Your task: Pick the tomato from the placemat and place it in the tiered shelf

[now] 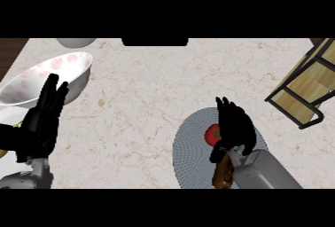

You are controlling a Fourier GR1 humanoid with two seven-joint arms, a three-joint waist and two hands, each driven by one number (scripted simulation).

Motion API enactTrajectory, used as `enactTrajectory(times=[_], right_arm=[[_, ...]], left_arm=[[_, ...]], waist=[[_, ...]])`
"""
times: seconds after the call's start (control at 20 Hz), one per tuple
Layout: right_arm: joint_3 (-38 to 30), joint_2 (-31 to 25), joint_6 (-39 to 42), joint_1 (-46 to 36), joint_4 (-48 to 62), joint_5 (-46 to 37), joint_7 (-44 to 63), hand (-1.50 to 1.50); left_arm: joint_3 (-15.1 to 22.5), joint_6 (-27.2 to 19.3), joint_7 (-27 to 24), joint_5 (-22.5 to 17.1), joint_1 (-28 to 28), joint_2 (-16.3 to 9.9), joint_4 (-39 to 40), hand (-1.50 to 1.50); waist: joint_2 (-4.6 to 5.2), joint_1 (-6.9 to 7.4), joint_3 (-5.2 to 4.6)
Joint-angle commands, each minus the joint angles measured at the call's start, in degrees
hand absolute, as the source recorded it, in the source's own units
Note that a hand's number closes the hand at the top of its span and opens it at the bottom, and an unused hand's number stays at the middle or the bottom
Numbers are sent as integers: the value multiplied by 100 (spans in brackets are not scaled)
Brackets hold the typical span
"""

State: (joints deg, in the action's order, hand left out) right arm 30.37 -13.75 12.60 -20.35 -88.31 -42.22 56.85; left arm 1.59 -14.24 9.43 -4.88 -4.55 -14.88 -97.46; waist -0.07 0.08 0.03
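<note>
Head view, looking steeply down: a pale marbled table (150,88) fills the frame. A round grey placemat (193,155) lies at lower centre-right, partly cut by the lower edge. The tomato (212,134) rests on the placemat, in its upper part; only its left portion shows, red with a small green stem mark.

Right hand (234,126): positioned just right of the tomato, overlapping its right side, entering from the lower right on a grey forearm. Its fingers (226,108) extend toward the top of the frame and bend down over the right side of the tomato, with the thumb (219,152) pointing down-left below the fruit. The hand covers only the right side of the tomato; whether the fingers actually touch or enclose it cannot be determined. The tomato appears to sit on the placemat, not raised.

A brown object (222,174) lies on the placemat beside the right wrist, near the lower edge; its identity cannot be determined.

Tiered shelf (307,82): located at the upper right of the frame, with wooden boards in a dark frame, tilted diagonally in the view and cut by the right edge. It stands well apart from the placemat.

Left hand (40,122): at the left edge, fingers straight and pointing up, holding nothing.

A white bowl with pink spots (72,66) sits at upper left, just behind the left hand. A grey rounded object (76,42) shows at the top edge above the bowl.
</note>
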Motion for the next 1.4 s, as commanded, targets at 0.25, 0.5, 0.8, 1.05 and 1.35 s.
enactTrajectory(times=[0.25, 0.5, 0.8, 1.05, 1.35], right_arm=[[-510, 504, -55, 63, 915, -550, -570, -150], [-469, 898, 171, 16, 1366, -665, -550, 150], [-316, 620, -384, -64, 1732, -1390, -1318, 150], [-329, 686, 58, 55, 813, -1591, -1156, 150], [-68, -1817, 350, 962, -18, -463, -4980, 150]], left_arm=[[-24, 30, 34, 330, -249, 383, 296, 0], [-108, 151, 96, 351, -211, 376, 176, 0], [-168, 246, 168, 334, -5, 395, -107, 0], [-346, 386, -340, 370, 139, 471, 357, 0], [-452, 294, -74, 243, 59, 363, 135, 0]], waist=[[11, 1, -3], [10, 17, -3], [13, 38, -2], [3, 0, -4], [-63, -354, 40]])
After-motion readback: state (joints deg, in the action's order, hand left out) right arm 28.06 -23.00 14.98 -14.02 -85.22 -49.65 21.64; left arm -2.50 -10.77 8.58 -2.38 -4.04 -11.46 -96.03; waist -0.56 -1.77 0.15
